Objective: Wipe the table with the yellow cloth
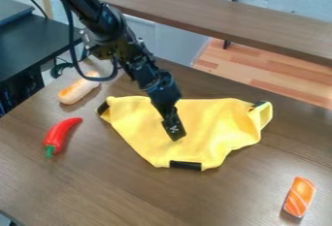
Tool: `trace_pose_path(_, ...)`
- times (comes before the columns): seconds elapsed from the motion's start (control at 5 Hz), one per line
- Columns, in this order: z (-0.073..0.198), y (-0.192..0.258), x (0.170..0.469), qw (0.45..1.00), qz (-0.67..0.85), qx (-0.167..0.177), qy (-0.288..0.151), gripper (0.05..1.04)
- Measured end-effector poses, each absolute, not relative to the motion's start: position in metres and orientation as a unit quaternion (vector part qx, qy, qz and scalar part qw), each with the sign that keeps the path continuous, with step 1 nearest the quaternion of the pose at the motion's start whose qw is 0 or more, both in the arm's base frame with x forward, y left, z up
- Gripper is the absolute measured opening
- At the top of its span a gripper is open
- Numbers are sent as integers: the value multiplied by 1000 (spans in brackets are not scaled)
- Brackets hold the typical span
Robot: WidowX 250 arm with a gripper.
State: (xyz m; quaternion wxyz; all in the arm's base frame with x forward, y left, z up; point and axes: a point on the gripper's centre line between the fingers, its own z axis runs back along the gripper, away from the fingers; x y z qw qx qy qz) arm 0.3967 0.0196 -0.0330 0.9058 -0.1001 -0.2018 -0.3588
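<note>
The black gripper (pixel 174 129) hangs from the upper left over the middle of a yellow cloth (pixel 136 123), its tip low at the cloth's surface; whether it touches the fabric I cannot tell. Black patches mark the cloth's left corner, front edge and right corner. At the right, the cloth is raised in a fold, with creases running toward its front. Left of the cloth lies a red chili pepper (pixel 60 134) with a green stem. Behind the pepper is a tan, sausage-shaped item (pixel 78 90). An orange piece with white stripes (pixel 300 197) rests at the lower right.
The brown wooden table (pixel 149 196) carries all these things. A second brown surface (pixel 220 16) runs across the back, beyond a gap with wooden floor below. At the left stands a dark table (pixel 32 45). A black cable loops beside the arm.
</note>
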Motion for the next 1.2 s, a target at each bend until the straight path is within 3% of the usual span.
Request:
trace_pose_path(0.4,-43,-3,366,892,-397,-110,-187,1001)
trace_pose_path(1.0,-46,-61,266,832,-511,-131,-171,1001)
trace_pose_path(1.2,-45,-69,248,822,-528,-130,-169,1001)
